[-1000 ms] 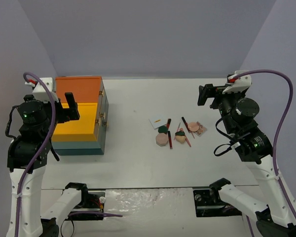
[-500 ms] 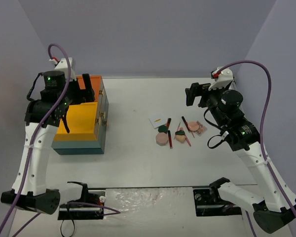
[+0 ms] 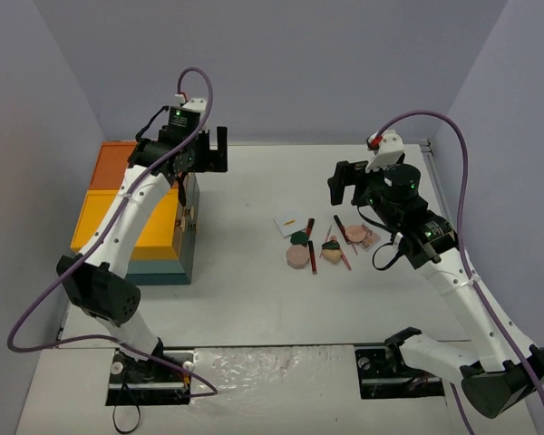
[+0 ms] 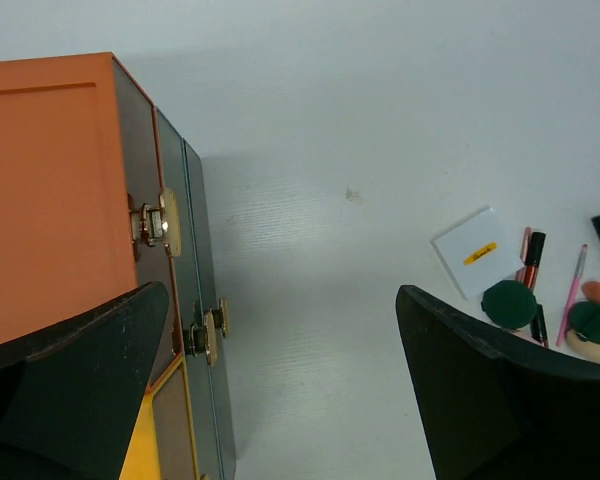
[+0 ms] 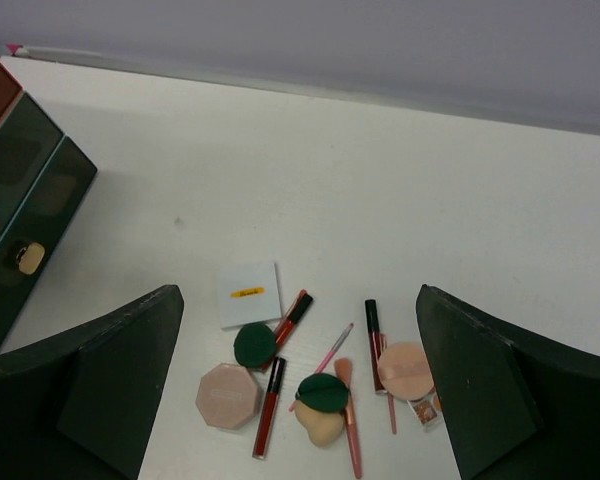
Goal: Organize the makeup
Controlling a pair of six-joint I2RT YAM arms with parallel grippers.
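Observation:
The makeup lies in a loose cluster at mid-table. It holds a white card [image 3: 287, 223], a pinkish octagonal palette [image 3: 296, 256], two dark green pieces [image 3: 299, 237], a peach sponge [image 3: 331, 255], a round pink puff [image 3: 354, 232] and thin red and pink pencils. The right wrist view shows the card [image 5: 249, 294], palette [image 5: 228, 395], puff [image 5: 406, 368] and sponge [image 5: 320, 428]. My right gripper [image 3: 344, 184] hangs open and empty above the cluster's far side [image 5: 300, 290]. My left gripper [image 3: 210, 149] is open and empty, high beside the box's far right corner [image 4: 280, 290].
The large teal box [image 3: 140, 213] with orange and yellow top stands at the left, gold latches [image 4: 163, 221] on its right side; it is shut. It shows at the left edge of the right wrist view [image 5: 20, 190]. Grey walls enclose the table.
My left arm has swung down and right, from over the box top to beside its far right corner. My right gripper has moved left, nearer the makeup. The makeup has not moved.

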